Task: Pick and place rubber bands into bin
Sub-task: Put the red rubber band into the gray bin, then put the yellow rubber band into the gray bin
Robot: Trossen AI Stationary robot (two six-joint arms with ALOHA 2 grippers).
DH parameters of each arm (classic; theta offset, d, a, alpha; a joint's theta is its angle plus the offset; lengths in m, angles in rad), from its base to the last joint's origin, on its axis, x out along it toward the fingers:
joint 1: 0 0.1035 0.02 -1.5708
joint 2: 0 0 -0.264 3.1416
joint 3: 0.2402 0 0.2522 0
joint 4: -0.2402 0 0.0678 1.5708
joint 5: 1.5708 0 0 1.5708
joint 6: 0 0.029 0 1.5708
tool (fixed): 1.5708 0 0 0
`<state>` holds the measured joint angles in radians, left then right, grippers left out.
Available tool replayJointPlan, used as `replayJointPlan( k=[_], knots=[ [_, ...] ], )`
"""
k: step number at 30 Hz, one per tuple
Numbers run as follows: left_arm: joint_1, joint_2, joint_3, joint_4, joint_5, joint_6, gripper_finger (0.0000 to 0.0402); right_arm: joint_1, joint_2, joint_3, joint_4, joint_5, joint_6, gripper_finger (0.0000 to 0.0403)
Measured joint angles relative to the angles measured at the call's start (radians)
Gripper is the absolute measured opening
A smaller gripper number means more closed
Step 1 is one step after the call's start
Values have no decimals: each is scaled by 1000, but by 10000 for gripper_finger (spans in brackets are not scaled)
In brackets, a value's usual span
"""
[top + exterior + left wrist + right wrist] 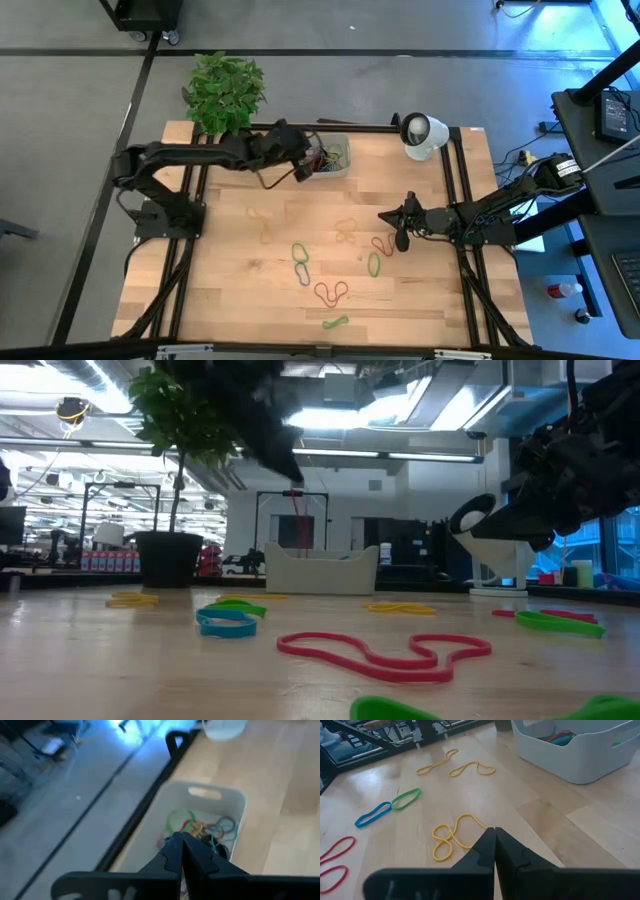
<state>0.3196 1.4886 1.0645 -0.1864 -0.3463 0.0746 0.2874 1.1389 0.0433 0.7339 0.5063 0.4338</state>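
Your left gripper (181, 840) is closed, fingertips meeting with a red band hanging from them, poised over the bin (333, 155) at the table's far edge. Inside the bin you can see a tangle of bands (202, 827) in green, red, yellow and blue. Just left of the bin stands the plant (225, 92); the white camera (424, 134) sits at the far right corner.

Your right gripper (494, 840) is likewise closed but empty, held above the table (230, 290) right of centre. Directly ahead of it lies a yellow band (454, 837) twisted into loops. Farther out you find a green band (406, 799) joined end to end with a blue band (372, 814), two more yellow bands (455, 766) nearer the bin, and a red band (334, 862) off to the side
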Motion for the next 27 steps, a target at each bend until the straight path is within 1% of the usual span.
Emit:
replayJointPlan(
  k=[3, 8, 13, 16, 22, 25, 27],
  knots=[
    [35, 77, 1, 17, 28, -5, 1, 0, 0, 0, -1, 0, 0, 7],
    [74, 201, 1, 96, 44, -8, 1, 0, 0, 0, -5, 0, -1, 7],
    [97, 273, 1, 131, 139, -8, 10, 0, 0, 0, -6, 0, -2, 7],
    [107, 291, 1, 125, 158, -24, 32, 0, 0, 0, -6, 0, -13, 7],
    [111, 289, 1, 99, 156, -36, 95, 0, 0, 0, -6, 0, -17, 7],
    [110, 252, 1, 87, 156, -35, 120, 0, 0, 0, -6, 0, -17, 7],
    [107, 214, 1, 63, 149, -59, 130, 0, 0, 0, -6, 0, -17, 7]
  ],
)
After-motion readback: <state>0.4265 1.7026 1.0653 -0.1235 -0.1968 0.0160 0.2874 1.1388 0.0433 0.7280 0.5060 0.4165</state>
